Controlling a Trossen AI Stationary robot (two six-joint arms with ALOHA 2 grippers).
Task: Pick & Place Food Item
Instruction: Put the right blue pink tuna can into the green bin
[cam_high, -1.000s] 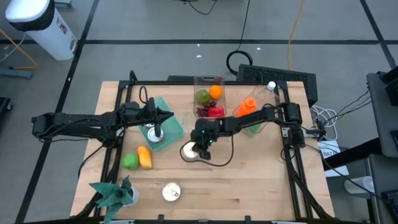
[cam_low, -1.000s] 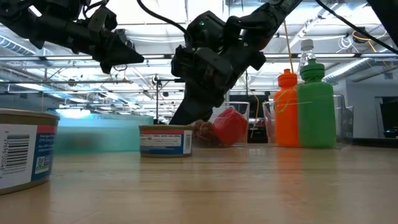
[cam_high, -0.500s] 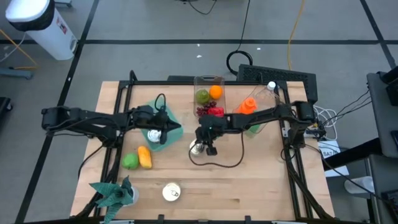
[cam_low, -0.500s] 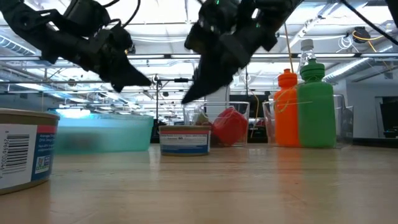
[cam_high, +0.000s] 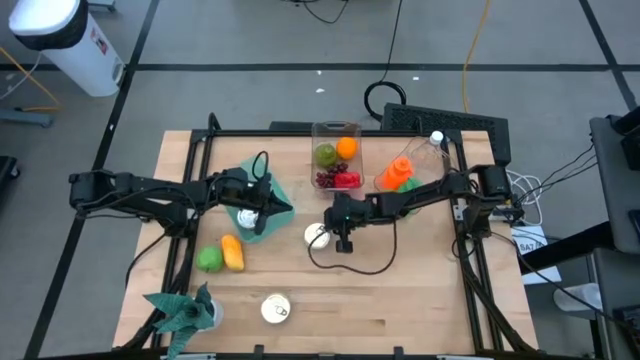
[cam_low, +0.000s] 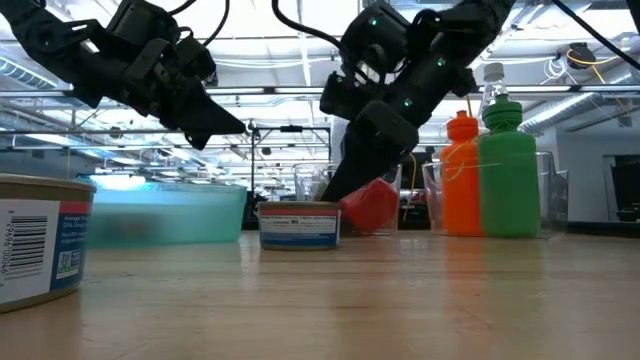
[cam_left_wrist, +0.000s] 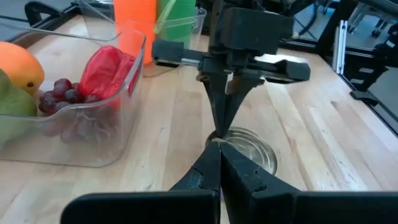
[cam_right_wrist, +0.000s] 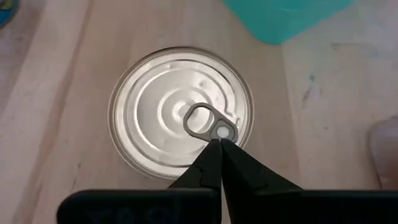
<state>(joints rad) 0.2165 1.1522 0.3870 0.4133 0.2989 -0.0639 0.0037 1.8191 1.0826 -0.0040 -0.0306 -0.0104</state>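
A flat silver can (cam_high: 317, 236) with a blue label (cam_low: 298, 225) stands upright on the wooden table near its middle. My right gripper (cam_right_wrist: 219, 142) is shut; its tips hover at the pull tab's rivet (cam_right_wrist: 221, 132) on the lid, coming in from the table's right side (cam_high: 340, 240). My left gripper (cam_left_wrist: 219, 149) is shut and hangs above the teal bin (cam_high: 262, 212), left of the can, holding nothing. A clear tub (cam_high: 335, 160) with fruit, grapes and a red piece stands behind the can. My right gripper points its shut fingertips (cam_left_wrist: 221, 124) slanting down from the table's right at the can's lid near the pull tab. Whether the tips touch the lid or stand just above it, I cannot tell.
An orange and a green bottle (cam_low: 490, 175) stand in a clear container at the back right. A second can (cam_high: 275, 308) sits near the front edge. A green fruit (cam_high: 209, 259) and a yellow-orange item (cam_high: 232, 252) lie front left, beside a green leafy object (cam_high: 185, 312).
The can has slid a little toward the table's right and far side, staying upright. My right gripper, first low over it, has risen slightly and is still over it. My left gripper has sunk toward the teal bin and tipped downward, then kept still.
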